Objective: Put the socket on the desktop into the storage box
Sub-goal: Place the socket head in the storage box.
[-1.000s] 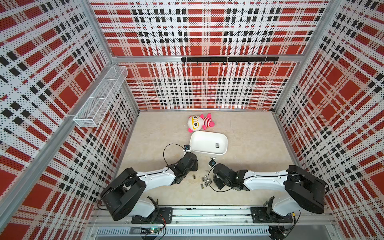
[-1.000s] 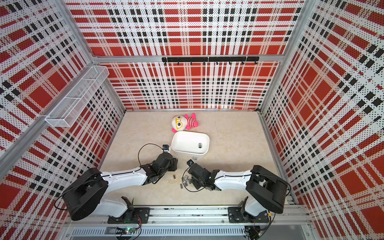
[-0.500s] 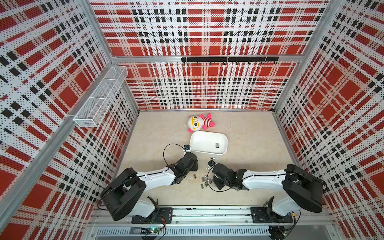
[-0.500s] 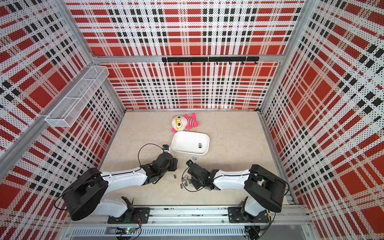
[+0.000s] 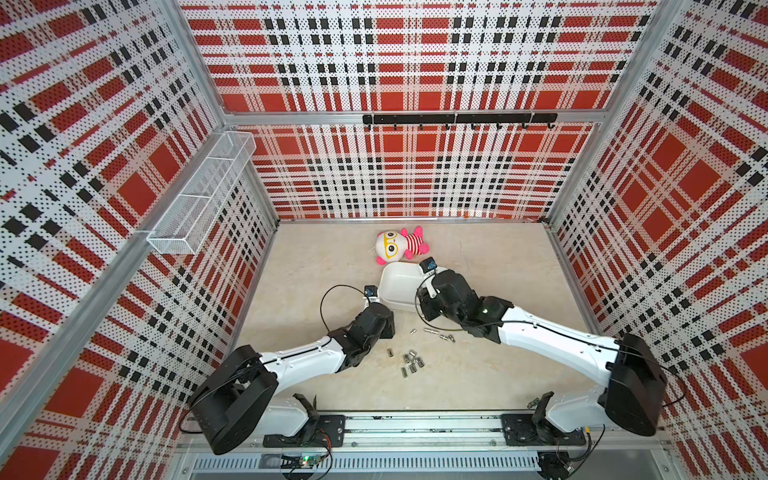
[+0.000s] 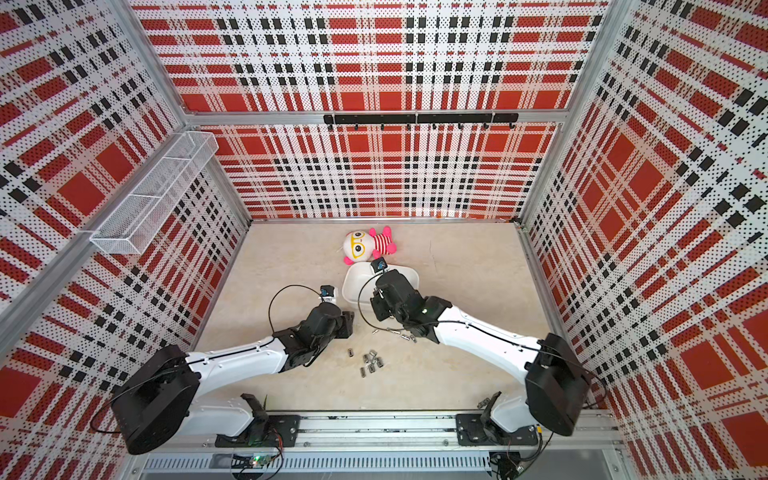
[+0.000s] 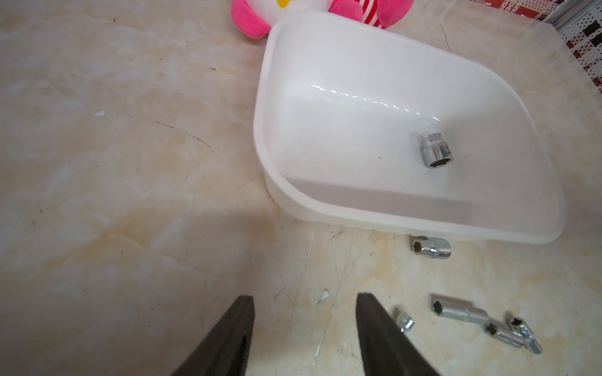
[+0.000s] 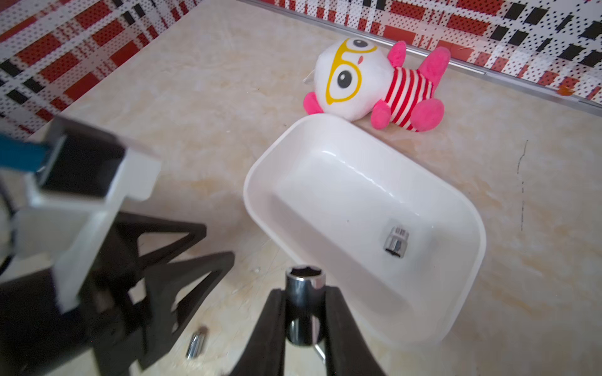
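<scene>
right gripper (image 8: 304, 292) clenched on socket (image 8: 305, 281), mid-barrel | chrome steel: small, dense, rigid, slick, likely to slip or roll | left gripper (image 7: 305, 297) released, empty | storage box (image 8: 293, 182) just beyond

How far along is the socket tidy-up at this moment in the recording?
Done: one socket lies inside the storage box. In hand: the right gripper has its jaws shut on a second socket, near the box's rim, not yet released. Still to do: a scatter of loose sockets on the desktop; the left gripper is open and empty.
</scene>
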